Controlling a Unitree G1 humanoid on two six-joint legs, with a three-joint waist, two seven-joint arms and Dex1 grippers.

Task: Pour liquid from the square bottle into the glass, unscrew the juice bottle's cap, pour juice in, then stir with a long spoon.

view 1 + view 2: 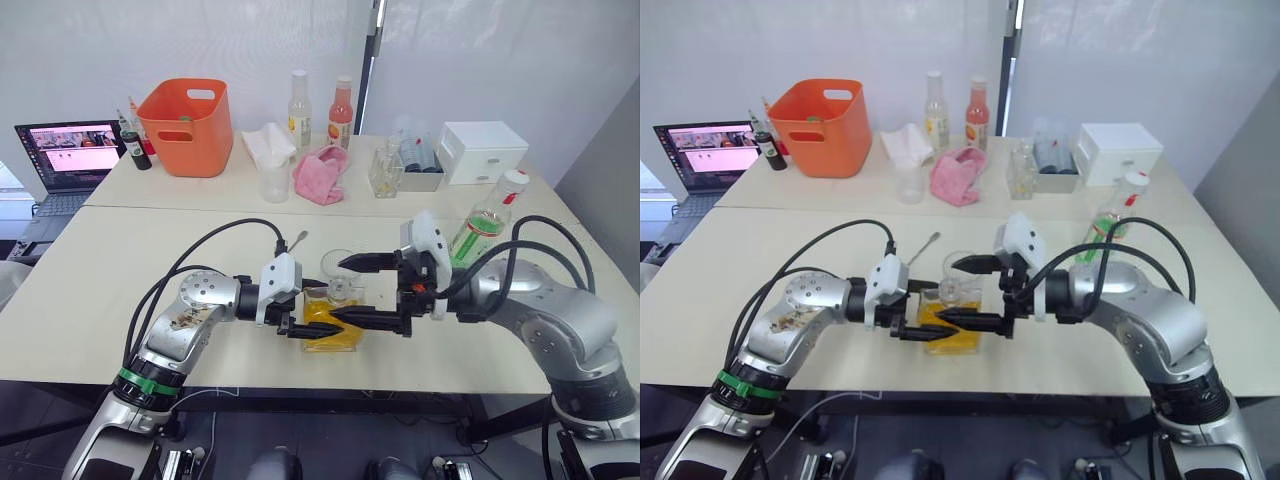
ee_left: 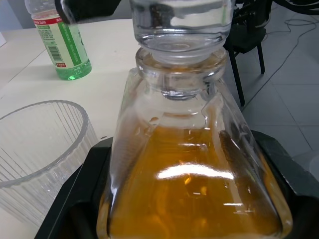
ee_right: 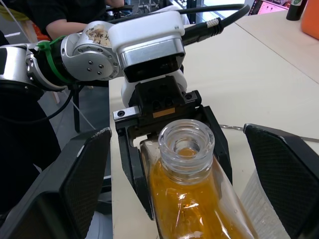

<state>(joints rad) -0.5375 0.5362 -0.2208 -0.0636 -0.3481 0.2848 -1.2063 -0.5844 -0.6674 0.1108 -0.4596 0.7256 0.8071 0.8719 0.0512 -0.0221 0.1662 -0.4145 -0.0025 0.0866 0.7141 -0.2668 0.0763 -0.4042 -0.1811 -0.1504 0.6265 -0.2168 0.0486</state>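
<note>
Head views show one square bottle (image 1: 330, 322) clamped by the left tool (image 1: 322, 329), right tool (image 1: 365, 291) spread wide, one glass (image 1: 336, 264).

Bright, even indoor light; glare on the square bottle (image 2: 192, 174); sharp views.

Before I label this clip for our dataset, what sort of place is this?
Probably a robotics lab or office set up for drink mixing: plain white tables pushed together, an open laptop at the side, and an orange bin beside drink bottles by the wall.
</note>
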